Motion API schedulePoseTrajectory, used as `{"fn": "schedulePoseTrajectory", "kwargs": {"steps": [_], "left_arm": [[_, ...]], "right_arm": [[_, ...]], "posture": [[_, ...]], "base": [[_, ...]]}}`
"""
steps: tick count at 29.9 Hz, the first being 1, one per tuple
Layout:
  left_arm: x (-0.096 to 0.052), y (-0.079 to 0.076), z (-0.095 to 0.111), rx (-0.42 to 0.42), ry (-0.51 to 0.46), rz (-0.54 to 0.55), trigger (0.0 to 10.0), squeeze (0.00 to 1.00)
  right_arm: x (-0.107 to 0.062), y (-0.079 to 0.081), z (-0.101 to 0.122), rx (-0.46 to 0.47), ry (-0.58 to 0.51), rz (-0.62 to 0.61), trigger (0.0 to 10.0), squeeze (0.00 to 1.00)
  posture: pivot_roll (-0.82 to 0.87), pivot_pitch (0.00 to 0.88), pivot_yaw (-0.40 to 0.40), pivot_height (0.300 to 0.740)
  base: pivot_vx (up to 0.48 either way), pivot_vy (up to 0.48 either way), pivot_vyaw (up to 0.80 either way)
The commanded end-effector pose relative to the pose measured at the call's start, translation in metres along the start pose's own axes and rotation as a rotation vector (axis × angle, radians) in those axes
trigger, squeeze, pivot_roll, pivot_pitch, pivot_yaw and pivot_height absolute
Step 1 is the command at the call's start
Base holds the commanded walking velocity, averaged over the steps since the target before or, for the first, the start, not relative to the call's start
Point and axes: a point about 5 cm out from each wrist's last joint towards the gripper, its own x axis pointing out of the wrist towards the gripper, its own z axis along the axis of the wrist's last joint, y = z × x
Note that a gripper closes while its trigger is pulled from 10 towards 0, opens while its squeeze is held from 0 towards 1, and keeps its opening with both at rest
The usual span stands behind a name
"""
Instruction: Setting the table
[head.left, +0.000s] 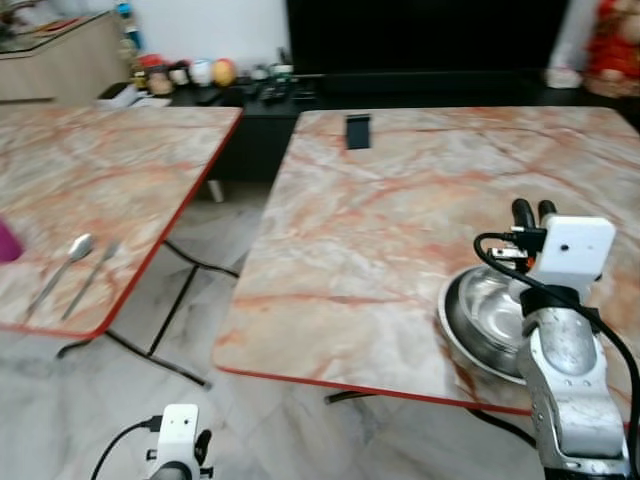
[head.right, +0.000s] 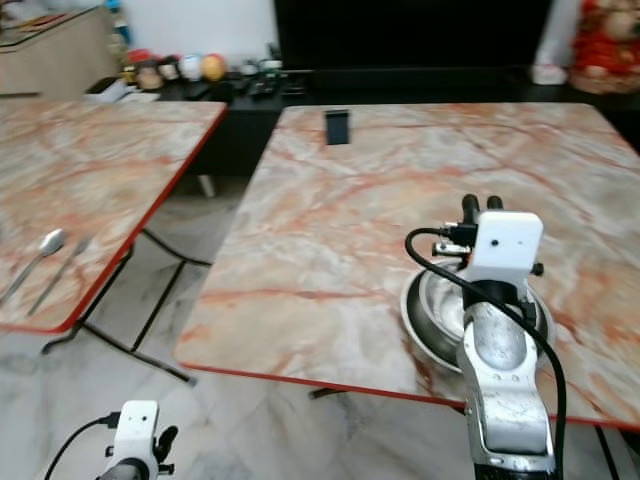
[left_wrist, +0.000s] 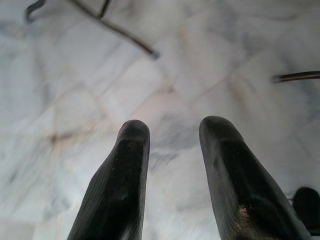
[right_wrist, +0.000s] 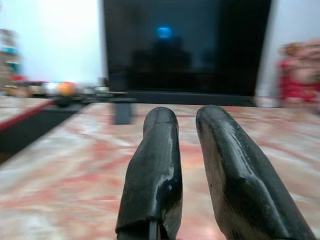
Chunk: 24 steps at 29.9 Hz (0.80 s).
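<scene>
Steel bowl (head.left: 490, 318) sits near the right table's (head.left: 380, 220) front red edge. Right gripper (head.left: 534, 210) hovers above it, fingers nearly closed, empty. Left gripper (left_wrist: 170, 135) hangs open over floor (left_wrist: 75, 75). Spoon (head.left: 62, 268) and fork (head.left: 92, 276) lie on the left table (head.left: 100, 170).

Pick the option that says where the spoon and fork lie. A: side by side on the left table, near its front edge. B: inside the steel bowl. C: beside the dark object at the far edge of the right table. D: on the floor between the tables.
A: the spoon and fork lie side by side on the left table, apart from the steel bowl on the right table.
</scene>
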Motion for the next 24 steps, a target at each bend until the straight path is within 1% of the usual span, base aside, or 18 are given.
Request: {"fn": "schedulePoseTrajectory", "kwargs": {"steps": [1, 3, 6, 10, 19, 24], "left_arm": [[-0.0002, 0.0045, -0.0025, 0.004, 0.023, 0.014, 10.0, 0.00], [-0.0002, 0.0045, -0.0025, 0.004, 0.024, 0.014, 10.0, 0.00], [-0.0002, 0.0042, -0.0024, 0.004, 0.023, 0.013, 10.0, 0.00], [-0.0001, 0.0039, -0.0021, 0.000, 0.021, 0.012, 10.0, 0.00], [-0.0004, 0.0029, -0.0026, -0.004, 0.021, 0.010, 10.0, 0.00], [-0.0003, 0.0027, -0.0022, -0.015, 0.018, 0.010, 10.0, 0.00]], "right_arm": [[0.0001, -0.0005, -0.0012, 0.021, 0.000, 0.002, 10.0, 0.00], [0.0011, -0.0004, -0.0011, 0.039, -0.003, 0.006, 10.0, 0.00], [0.0019, -0.0007, -0.0013, 0.035, 0.000, 0.003, 10.0, 0.00], [0.0042, -0.0001, -0.0024, 0.059, 0.000, 0.008, 10.0, 0.00], [0.0049, 0.0052, -0.0011, 0.063, -0.009, 0.034, 10.0, 0.00], [0.0063, 0.0057, -0.0011, 0.055, -0.005, 0.035, 10.0, 0.00]], "posture": [[-0.16, 0.000, 0.081, 0.740], [-0.15, 0.000, 0.081, 0.740], [-0.15, 0.000, 0.081, 0.740], [-0.15, 0.000, 0.080, 0.740], [-0.15, 0.000, 0.080, 0.740], [-0.14, 0.000, 0.079, 0.740]], "base": [[0.000, 0.000, 0.00], [0.000, 0.000, 0.00], [0.000, 0.000, 0.00], [0.000, 0.000, 0.00], [0.000, 0.292, 0.00], [0.000, 0.316, 0.00]]}}
